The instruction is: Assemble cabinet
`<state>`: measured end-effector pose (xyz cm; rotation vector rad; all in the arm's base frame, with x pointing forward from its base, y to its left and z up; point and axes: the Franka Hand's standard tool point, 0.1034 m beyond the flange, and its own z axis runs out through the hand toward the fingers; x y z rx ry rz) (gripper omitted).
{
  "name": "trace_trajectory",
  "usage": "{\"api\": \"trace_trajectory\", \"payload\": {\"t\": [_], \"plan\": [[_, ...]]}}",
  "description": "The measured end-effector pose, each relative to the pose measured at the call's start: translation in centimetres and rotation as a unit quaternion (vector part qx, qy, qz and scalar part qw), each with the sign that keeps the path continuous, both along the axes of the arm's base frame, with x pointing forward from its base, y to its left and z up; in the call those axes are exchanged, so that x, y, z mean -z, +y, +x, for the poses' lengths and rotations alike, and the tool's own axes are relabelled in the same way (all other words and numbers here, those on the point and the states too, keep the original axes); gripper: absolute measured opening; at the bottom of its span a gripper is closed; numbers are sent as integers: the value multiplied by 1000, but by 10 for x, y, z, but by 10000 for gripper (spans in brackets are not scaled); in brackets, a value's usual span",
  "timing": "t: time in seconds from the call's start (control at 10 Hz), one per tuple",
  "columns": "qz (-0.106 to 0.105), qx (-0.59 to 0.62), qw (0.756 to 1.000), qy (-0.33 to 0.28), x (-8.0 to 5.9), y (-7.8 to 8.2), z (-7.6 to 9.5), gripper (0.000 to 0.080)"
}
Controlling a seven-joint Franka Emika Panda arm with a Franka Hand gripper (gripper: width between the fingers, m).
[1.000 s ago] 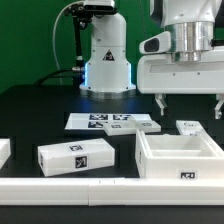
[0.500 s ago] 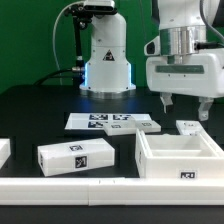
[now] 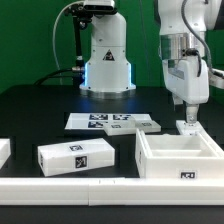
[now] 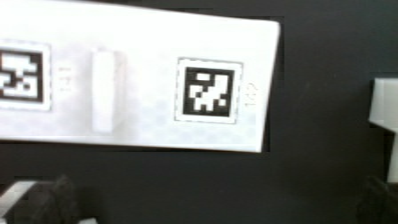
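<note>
— Where is the cabinet [image 3: 160, 168]?

— We see it at the exterior view's right, near the front of the black table [image 3: 40, 110]. Its open side faces up, and its long sides run across that view, just behind the white rail [image 3: 60, 187].

— And the gripper [image 3: 186, 113]?

— We find it hanging beyond the cabinet's rear wall, over a small tagged piece [image 3: 188, 127]. As far as we can judge, it is a little above that piece and apart from it. It stands edge-on to us, but its fingers are spread. The blurred wrist view shows them well apart.

— What does the coming move turn on?

— We judge it is that rear wall. The cabinet lies on the near side of the tool, so that side is tight. We have open table on the exterior view's left, between the cabinet and the long white block [image 3: 77, 155]. There is more towards the marker board [image 3: 112, 122].
</note>
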<state>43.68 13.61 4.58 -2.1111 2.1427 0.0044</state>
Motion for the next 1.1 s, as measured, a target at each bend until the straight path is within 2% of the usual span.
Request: {"api": "trace_trajectory", "payload": {"t": [0.2, 0.4, 0.6, 0.7, 0.8, 0.9, 1.0, 1.1], "plan": [[-5, 38, 999, 22, 20, 15, -23, 797], [-16, 33, 999, 27, 35, 19, -32, 797], [-17, 27, 999, 29, 36, 21, -33, 797], [-17, 25, 999, 29, 36, 21, -33, 684], [-17, 22, 999, 29, 36, 21, -33, 684], [-17, 21, 999, 28, 36, 21, -33, 501], [-17, 19, 999, 28, 36, 21, -33, 365], [-18, 18, 999, 28, 36, 21, -33, 365]]}}
